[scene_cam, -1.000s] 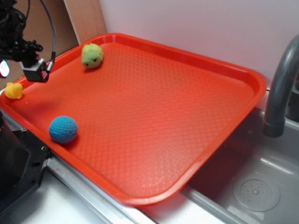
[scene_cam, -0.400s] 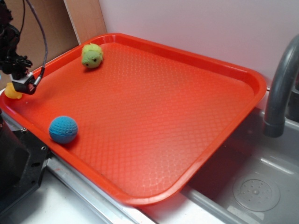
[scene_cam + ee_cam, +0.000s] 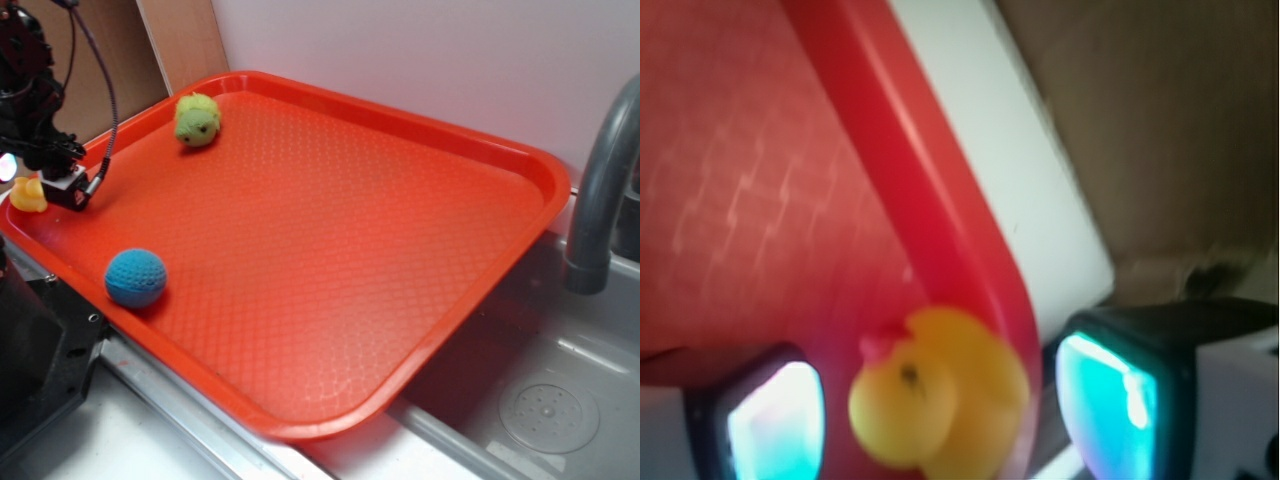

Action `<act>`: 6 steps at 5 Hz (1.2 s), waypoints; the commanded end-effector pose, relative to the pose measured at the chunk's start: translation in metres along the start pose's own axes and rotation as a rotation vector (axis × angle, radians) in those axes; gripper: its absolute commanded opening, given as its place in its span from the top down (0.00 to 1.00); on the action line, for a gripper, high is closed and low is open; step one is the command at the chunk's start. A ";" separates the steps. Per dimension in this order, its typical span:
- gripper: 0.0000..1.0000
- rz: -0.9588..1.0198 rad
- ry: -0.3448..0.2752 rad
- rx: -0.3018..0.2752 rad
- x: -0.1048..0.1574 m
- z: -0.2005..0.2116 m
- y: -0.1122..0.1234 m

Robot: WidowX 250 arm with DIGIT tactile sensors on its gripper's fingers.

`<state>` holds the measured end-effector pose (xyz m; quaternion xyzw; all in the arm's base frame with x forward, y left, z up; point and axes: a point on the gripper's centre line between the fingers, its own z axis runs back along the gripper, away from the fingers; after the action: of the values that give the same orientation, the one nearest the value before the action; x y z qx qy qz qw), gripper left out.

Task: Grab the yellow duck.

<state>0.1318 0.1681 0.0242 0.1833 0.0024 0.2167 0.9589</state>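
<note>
Yellow duck [image 3: 938,400] between spread fingers [image 3: 770,420], untouched

**Red tray by a sink, pale wall behind**

A red tray [image 3: 330,230] with a textured floor fills most of the scene. Behind it rises a plain pale wall [image 3: 420,60], evenly lit. At far left stands a brown board [image 3: 185,40]. To the right lies a grey sink [image 3: 520,390] with a round drain [image 3: 548,410], and a dark grey tap [image 3: 600,190] arches over it.
</note>
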 end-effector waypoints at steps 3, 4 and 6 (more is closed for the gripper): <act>1.00 -0.004 0.076 0.019 -0.017 0.013 0.004; 1.00 0.007 0.091 0.037 -0.024 0.025 0.009; 0.00 0.007 0.091 0.037 -0.024 0.025 0.009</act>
<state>0.1096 0.1506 0.0385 0.1860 0.0586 0.2267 0.9542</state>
